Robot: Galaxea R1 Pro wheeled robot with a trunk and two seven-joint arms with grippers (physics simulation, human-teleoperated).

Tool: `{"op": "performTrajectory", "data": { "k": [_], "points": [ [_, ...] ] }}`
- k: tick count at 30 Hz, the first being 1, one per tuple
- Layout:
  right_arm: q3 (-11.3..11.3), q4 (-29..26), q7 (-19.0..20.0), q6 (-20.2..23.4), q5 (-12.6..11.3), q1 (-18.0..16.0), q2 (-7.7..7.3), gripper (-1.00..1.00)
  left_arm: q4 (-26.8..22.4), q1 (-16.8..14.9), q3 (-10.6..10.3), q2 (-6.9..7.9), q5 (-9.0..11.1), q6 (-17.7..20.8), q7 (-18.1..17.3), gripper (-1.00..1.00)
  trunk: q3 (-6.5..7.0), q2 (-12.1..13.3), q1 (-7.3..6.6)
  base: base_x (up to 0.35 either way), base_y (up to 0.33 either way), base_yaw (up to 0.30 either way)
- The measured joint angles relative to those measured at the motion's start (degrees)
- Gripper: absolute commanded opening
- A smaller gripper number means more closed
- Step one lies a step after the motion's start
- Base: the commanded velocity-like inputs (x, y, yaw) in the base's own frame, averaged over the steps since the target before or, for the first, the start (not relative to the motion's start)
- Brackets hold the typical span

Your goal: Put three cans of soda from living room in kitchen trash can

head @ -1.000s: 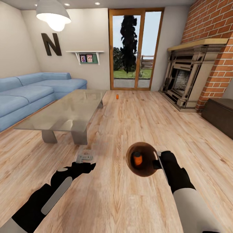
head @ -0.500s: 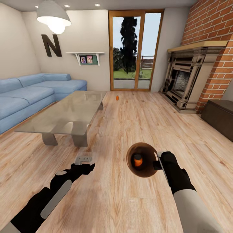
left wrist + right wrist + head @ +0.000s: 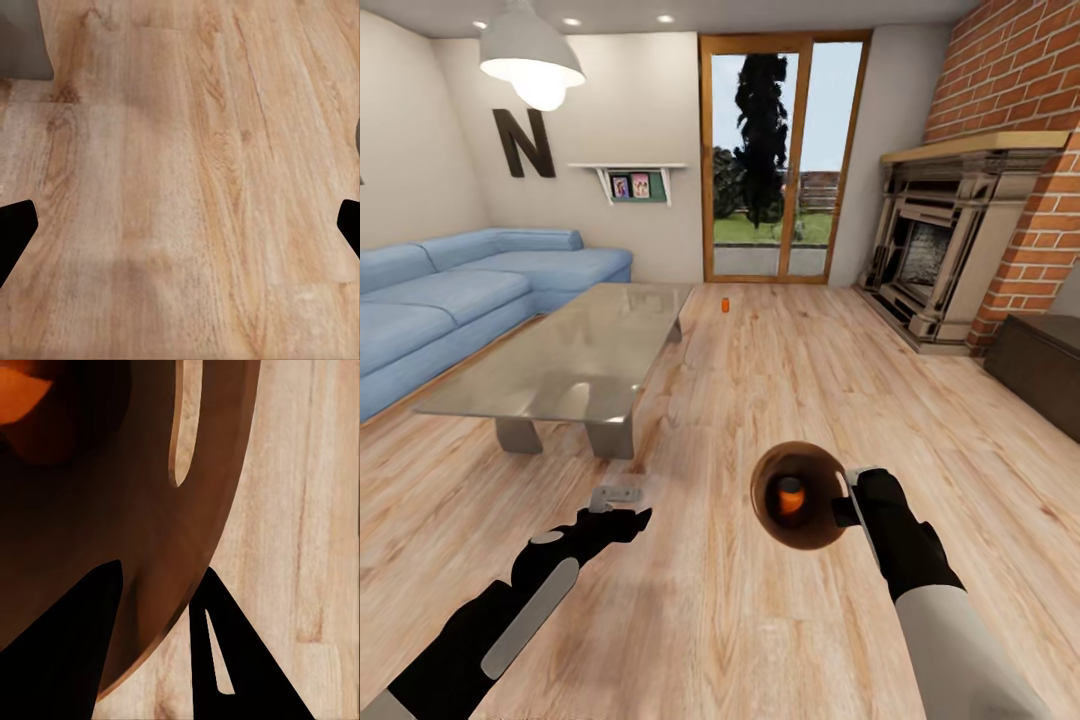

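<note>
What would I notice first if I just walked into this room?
Probably the round brown trash can that the robot's right gripper holds by the rim, low in the middle, with an orange soda can inside it. Another orange can stands far off on the wood floor near the glass doors. A long blue sofa lines the left wall.

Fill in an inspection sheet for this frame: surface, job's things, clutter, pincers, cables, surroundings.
Surface: light wood-plank floor.
Job's things: copper-brown bin held off the floor at its rim, one orange can inside; second orange can on the floor near the glass doors; blue can not seen.
Clutter: nothing seen.
Pincers: right pincer shut on the bin's rim; left pincer open, holding nothing, over the floor.
Cables: nothing seen.
Surroundings: blue sofa, glass-topped table, fireplace, brick column.
</note>
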Motion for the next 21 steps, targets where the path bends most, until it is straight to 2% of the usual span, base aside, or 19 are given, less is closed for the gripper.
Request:
{"op": "performTrajectory", "data": {
  "k": [4,8,21],
  "points": [
    [0.1,0.1,0.0,0.0,-0.8,0.1,0.06,-1.0,0.0,0.0,0.0,-0.16,0.0,0.0,0.0,1.0,0.48,1.6,-0.88,0.0,0.0,0.154],
    [0.3,0.3,-0.1,0.0,-0.2,0.6,0.16,-1.0,0.0,0.0,0.0,-0.35,0.0,0.0,0.0,1.0,0.95,3.2,-1.76,0.0,0.0,0.174],
    [0.6,0.3,-0.1,0.0,-0.5,1.1,0.23,-1.0,0.2,0.0,-0.1,-0.49,-0.1,0.1,0.0,1.0,2.48,8.4,-4.61,0.0,0.0,0.182]
  ]
}}
